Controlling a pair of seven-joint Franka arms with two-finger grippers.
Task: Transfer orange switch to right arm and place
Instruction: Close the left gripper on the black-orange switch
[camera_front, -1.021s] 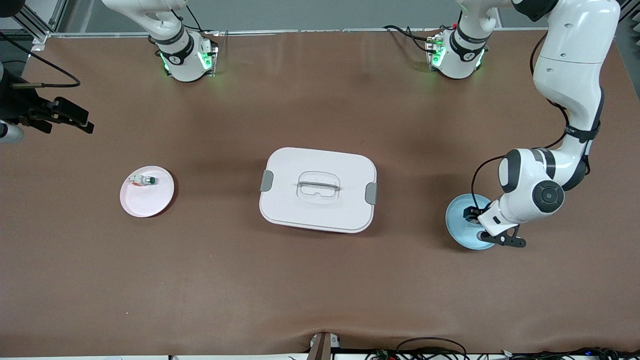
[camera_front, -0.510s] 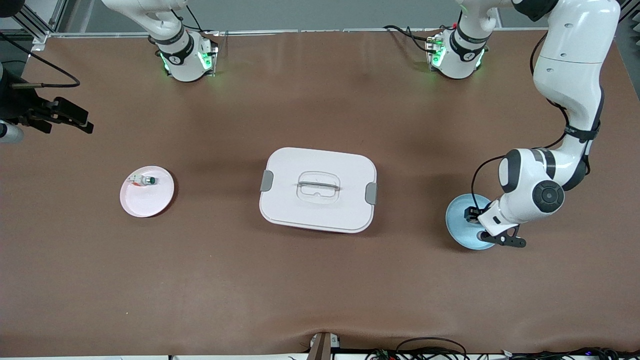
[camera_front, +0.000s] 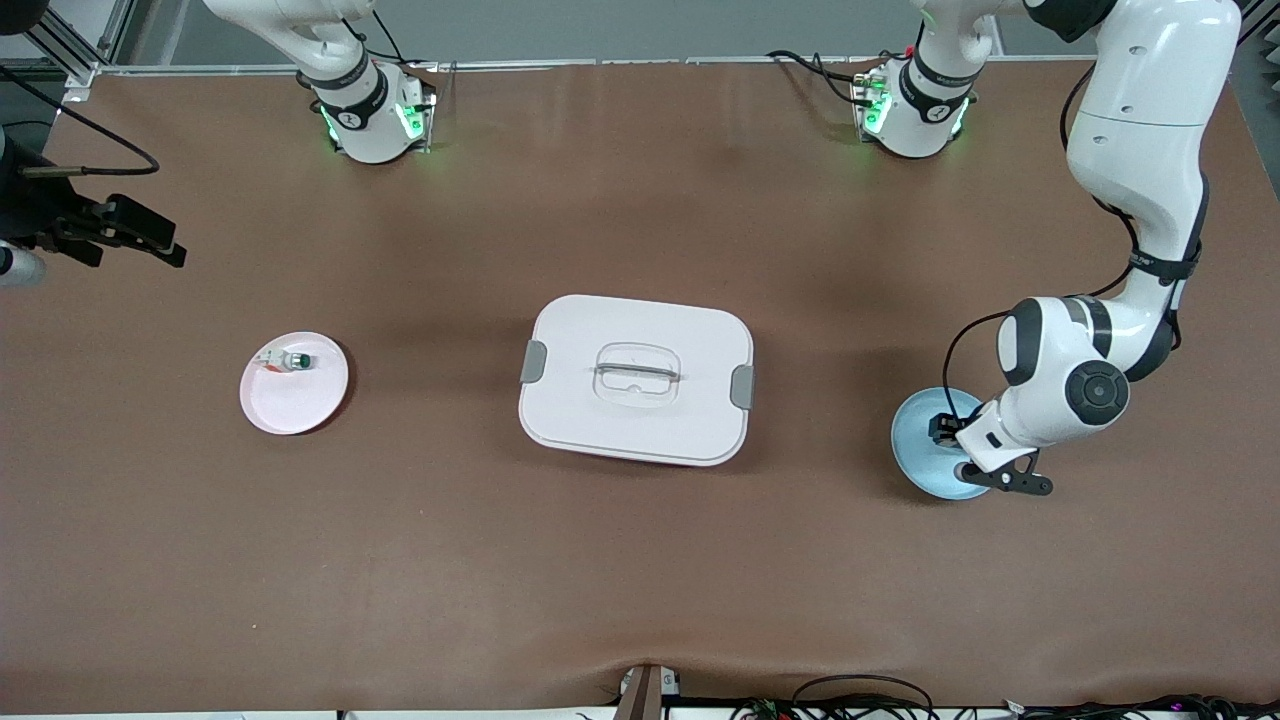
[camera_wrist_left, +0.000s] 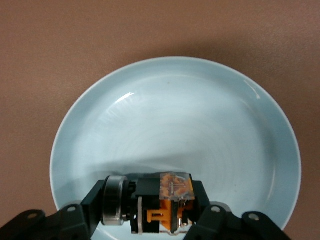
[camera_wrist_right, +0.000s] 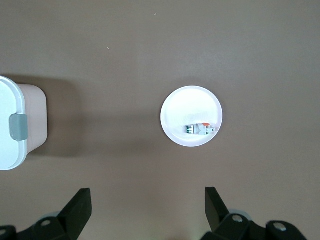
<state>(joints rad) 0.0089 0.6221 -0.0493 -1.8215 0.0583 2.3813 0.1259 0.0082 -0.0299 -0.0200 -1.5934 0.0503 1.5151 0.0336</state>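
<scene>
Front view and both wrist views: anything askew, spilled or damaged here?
Nothing stands out. The left gripper is down in the blue plate around the orange switch. The right gripper waits open, high above the pink plate.

The brown table covering is looking matt and faintly leathery. The pale blue plate is showing a glossy, glazed sheen with streaks of reflected light. The orange switch is appearing as black plastic with a translucent orange cap and a shiny metal ring. The white lidded box is looking like smooth matt plastic with grey clips.
</scene>
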